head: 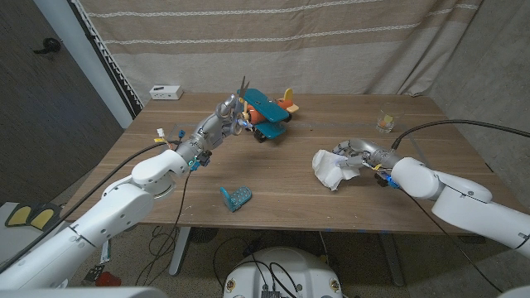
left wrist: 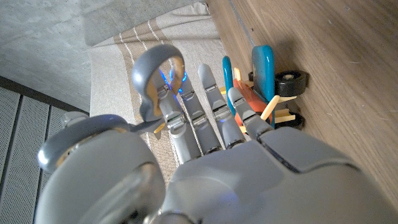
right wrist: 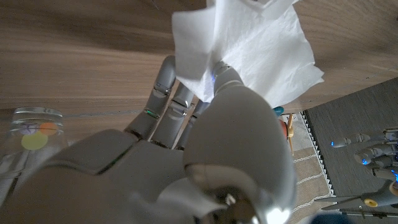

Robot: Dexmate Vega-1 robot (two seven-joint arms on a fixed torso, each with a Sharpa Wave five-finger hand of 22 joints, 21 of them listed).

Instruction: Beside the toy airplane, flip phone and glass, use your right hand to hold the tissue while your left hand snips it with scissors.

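Observation:
My left hand [head: 222, 118] is raised over the table's back left and holds grey-handled scissors [head: 241, 101], blades pointing up, right next to the blue and orange toy airplane [head: 271, 112]. The left wrist view has the scissor loops [left wrist: 152, 70] in my fingers [left wrist: 208, 109] and the airplane [left wrist: 268, 81] just beyond. My right hand [head: 358, 157] pinches a crumpled white tissue [head: 330, 169] low over the table at the right. In the right wrist view the tissue [right wrist: 252, 43] fans out past my right hand [right wrist: 205, 130]. The hands are far apart.
A teal flip phone [head: 236, 198] lies near the front middle of the wooden table [head: 290, 178]. A small glass [head: 386, 121] stands at the back right, also visible as the glass [right wrist: 34, 127] by my right wrist. A white box [head: 166, 92] sits at the back left corner.

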